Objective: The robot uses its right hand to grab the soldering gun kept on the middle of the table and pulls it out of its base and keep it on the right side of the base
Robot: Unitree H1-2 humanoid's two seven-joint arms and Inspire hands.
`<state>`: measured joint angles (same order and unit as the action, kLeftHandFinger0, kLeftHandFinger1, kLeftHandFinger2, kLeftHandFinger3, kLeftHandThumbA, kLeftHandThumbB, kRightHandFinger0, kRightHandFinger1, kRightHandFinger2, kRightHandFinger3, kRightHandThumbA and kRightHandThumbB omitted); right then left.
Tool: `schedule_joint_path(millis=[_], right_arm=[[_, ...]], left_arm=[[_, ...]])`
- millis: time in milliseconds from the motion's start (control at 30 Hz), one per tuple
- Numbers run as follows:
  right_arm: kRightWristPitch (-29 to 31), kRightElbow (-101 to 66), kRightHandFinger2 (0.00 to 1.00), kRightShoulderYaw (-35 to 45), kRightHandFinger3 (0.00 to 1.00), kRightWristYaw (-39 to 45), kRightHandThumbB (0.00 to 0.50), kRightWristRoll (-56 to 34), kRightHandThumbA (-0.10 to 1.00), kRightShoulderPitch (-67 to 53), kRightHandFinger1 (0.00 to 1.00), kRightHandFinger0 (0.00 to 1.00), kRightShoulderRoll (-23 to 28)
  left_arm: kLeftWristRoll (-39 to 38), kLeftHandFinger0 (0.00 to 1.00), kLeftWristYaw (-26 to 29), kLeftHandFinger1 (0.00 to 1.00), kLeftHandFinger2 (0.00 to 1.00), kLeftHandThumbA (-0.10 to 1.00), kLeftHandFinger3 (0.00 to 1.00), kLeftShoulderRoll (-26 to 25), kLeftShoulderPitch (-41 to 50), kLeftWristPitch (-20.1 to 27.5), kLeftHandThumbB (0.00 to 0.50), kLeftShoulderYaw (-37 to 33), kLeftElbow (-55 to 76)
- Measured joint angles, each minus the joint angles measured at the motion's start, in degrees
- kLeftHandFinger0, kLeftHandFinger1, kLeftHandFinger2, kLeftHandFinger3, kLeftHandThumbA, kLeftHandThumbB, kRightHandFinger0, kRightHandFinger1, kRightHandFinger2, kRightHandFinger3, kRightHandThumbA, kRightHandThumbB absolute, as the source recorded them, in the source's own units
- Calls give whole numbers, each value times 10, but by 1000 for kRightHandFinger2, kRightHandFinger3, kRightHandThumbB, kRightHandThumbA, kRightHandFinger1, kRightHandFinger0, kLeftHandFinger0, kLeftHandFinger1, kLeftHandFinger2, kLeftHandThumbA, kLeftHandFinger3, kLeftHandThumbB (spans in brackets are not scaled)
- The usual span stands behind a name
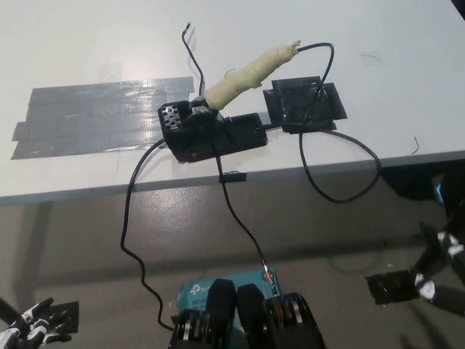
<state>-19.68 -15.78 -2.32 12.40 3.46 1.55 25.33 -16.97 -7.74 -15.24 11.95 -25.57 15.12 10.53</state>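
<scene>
soldering gun, handle wrapped in pale yellow-green tape [251, 73], tilted, seated in black plastic base [211, 131] mid white counter [87, 43] | left robot hand [33, 323] low left, grip unclear | right robot hand [436, 265] low right, empty, fingers spread

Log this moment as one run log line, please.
soldering gun: seated in base | right hand: low right, off table | left hand: resting lower left | grasp: not begun
</scene>
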Motion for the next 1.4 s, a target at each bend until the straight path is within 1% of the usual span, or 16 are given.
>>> schedule_joint_path(millis=[33,133,167,267,300,333,400,533,700,900,967,1033,1133,1200,1333,1400], right_arm=[[0,-10,1000,2,1000,0,165,1,211,7,1000,948,0],[0,-46,1000,10,1000,-1,165,3,169,55,1000,923,0],[-1,-54,1000,11,1000,-2,167,4,247,73,1000,992,-1],[-4,-58,1000,5,1000,-2,175,14,338,141,1000,1000,-4],[-6,-58,1000,1,1000,-2,194,17,425,160,1000,1000,-4],[-10,-57,1000,-7,1000,-1,254,24,505,194,1000,1000,-4],[-17,-49,1000,-29,1000,3,321,38,468,243,1000,1000,-3],[-24,-8,1000,-92,1000,20,368,71,504,347,1000,1000,-3],[-23,63,1000,-170,1000,46,388,111,563,450,1000,1000,-4],[-9,190,1000,-279,1000,67,351,178,438,578,1000,1000,-9],[6,239,1000,-304,1000,66,350,202,459,613,1000,1000,-15],[19,279,1000,-323,1000,64,403,225,488,642,1000,1000,-18],[41,322,1000,-350,1000,56,398,258,492,674,1000,1000,-26],[56,349,1000,-365,1000,53,407,278,442,689,1000,1000,-34],[84,407,1000,-387,1000,52,363,315,410,714,1000,1000,-60],[93,420,1000,-390,1000,53,356,324,430,715,1000,1000,-73]], left_arm=[[0,398,0,473,662,462,813,0,-1,0,325,-1,0],[-1,430,0,485,666,480,819,0,0,0,316,-3,0],[-1,439,0,493,664,476,818,0,-1,0,328,-4,0],[-1,453,0,515,683,471,830,0,0,0,334,-4,0],[-1,453,0,517,686,468,830,0,0,0,340,-5,0],[-1,448,0,510,687,461,830,0,1,0,321,-4,0],[-1,440,0,507,692,461,824,0,2,-1,321,-4,0],[-1,410,0,467,661,444,810,0,2,-1,340,-4,0],[-1,428,0,512,691,471,830,0,3,-1,350,-4,0],[-1,430,0,506,684,498,809,0,6,-1,328,-4,0],[-1,426,0,499,676,506,805,0,10,-1,321,-4,0],[-1,431,0,504,682,527,833,1,12,-1,298,-5,0],[-1,436,0,512,693,536,838,1,15,0,270,-8,0],[0,454,0,530,714,533,856,1,17,0,280,-9,0],[1,473,0,537,700,529,849,1,19,0,261,-18,5],[-1,527,0,595,735,656,867,1,18,0,300,-17,5]])
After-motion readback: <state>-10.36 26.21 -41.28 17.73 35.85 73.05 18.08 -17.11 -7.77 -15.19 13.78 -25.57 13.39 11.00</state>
